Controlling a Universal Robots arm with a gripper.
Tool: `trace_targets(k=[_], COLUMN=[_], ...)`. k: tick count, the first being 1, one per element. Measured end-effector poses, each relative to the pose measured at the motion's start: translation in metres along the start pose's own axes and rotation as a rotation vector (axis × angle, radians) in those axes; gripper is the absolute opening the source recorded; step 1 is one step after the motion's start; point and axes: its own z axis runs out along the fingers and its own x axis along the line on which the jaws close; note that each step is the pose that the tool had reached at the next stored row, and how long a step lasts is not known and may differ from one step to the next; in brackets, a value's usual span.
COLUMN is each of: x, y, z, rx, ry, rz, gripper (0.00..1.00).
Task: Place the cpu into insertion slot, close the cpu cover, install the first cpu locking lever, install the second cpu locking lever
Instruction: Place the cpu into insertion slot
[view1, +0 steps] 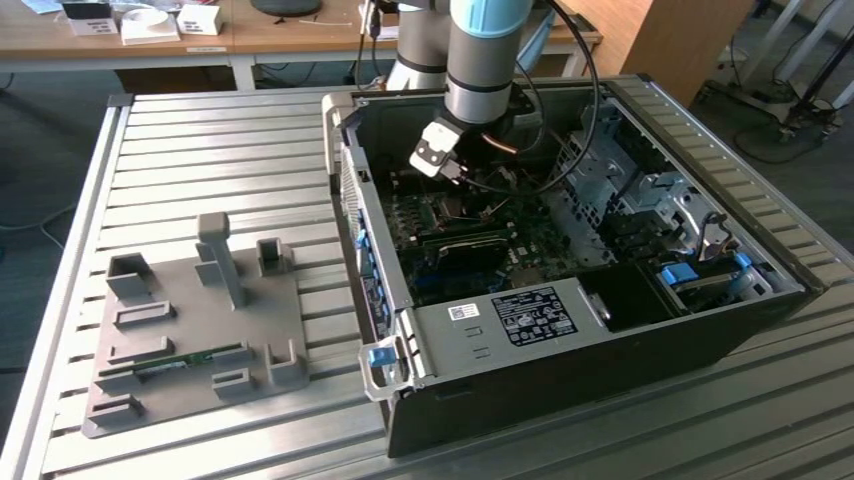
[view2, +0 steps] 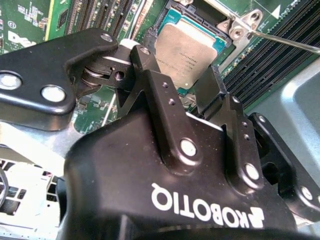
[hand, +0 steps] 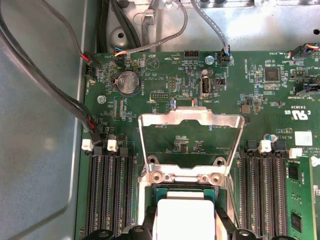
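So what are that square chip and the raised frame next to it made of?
The cpu has a dull silvery top, probably metal, with a green edge beneath. The cpu cover looks like thin stamped sheet metal: bare grey, glinting along its bends.

Matt silvery mtl top on cpu (view2: 187, 52); cpu cover (hand: 190, 116) shiny bare mtl.

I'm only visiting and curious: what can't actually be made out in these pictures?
- The cpu: in the first wrist view, part of it is cut off by the picture's edge.
- The insertion slot: in both wrist views the cpu covers its inside, so it cannot be told whether the cpu is fully seated.
- In the exterior view, the arm hides the slot inside the computer case.
- A thin metal lever: in the second wrist view, it runs off the edge.
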Motion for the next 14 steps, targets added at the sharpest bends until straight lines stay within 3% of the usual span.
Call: trace_targets(k=[14], x=[0.0000], y=[-0.0001], z=[0.0007], rx=[0.0000], ry=[-0.0001], rz=[0.000], gripper=[0.54])
